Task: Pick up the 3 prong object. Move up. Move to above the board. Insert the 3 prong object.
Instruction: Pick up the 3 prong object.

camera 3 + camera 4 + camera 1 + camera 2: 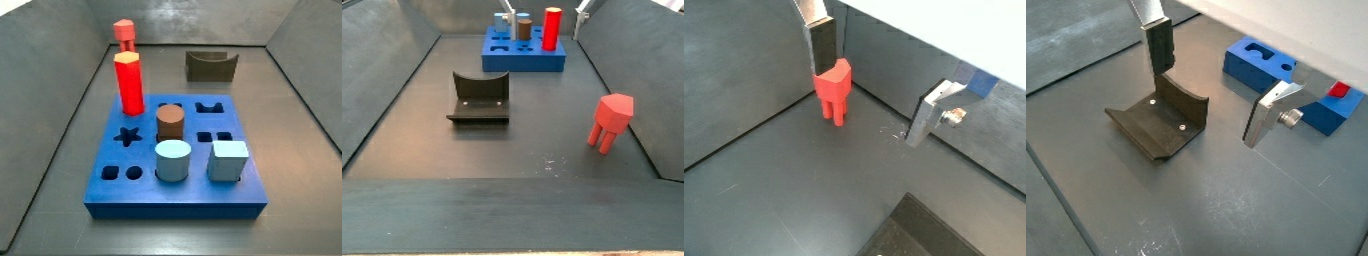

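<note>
Gripper: the gripper [871, 105] hangs over the dark floor, seen in the wrist views and one side view. Its jaws are spread wide with nothing between them.
Fingers: two flat silver plates with dark pads; neither finger [822, 45] is over the 3 prong object. They hang high above the floor.
3 prong object: the 3 prong object [609, 120] stands upright on the floor on its prongs, free of the gripper and well apart from the board [523, 55]. It is matte salmon-red with a faceted top.
Board: a thick blue slab at the far end of the enclosure, with star, round and notched cut-outs showing in a side view [128, 137].
On the board: four pieces. One is a glossy bright red post [130, 82], one a brown cylinder [170, 122], one a pale blue cylinder [173, 160] and one a pale blue cube [227, 160].
In between: the fixture [480, 97], one dark L-shaped bracket with a curved back, stands on the floor between the 3 prong object and the board, off to one side.
Surroundings: dark grey sloping walls [396, 70] and a scuffed, faintly speckled floor.
</note>
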Available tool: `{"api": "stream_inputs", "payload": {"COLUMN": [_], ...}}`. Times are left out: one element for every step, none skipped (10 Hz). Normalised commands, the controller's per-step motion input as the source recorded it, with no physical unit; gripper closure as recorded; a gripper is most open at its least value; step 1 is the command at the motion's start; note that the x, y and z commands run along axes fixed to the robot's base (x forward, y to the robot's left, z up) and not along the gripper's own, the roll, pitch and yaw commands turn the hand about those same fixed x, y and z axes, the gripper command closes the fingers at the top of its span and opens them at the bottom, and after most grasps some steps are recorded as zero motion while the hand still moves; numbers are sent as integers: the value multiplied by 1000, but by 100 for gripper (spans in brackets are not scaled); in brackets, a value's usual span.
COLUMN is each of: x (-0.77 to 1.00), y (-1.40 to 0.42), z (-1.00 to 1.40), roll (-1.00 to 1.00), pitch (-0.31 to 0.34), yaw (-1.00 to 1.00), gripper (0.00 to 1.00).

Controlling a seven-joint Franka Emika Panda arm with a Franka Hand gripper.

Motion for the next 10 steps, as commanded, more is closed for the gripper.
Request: {"api": "stream_inputs", "payload": {"x": [0, 0, -351, -760, -837, -986, -871, -791, -789, -894], "y": [31, 160, 369, 500, 560, 560, 363, 220, 74, 26], "z": [0, -14, -143, -257, -340, -446, -209, -49, -100, -186], "roll": [0, -33, -3, -4, 0, 0, 0, 19, 63, 0], "pitch": [0, 0, -19, -109, -117, -150, -114, -110, -124, -189], "yaw": [0, 111, 14, 0, 0, 0, 37, 143, 240, 163], "gripper": [0, 0, 0, 0, 0, 0, 0, 0, 0, 0]}}
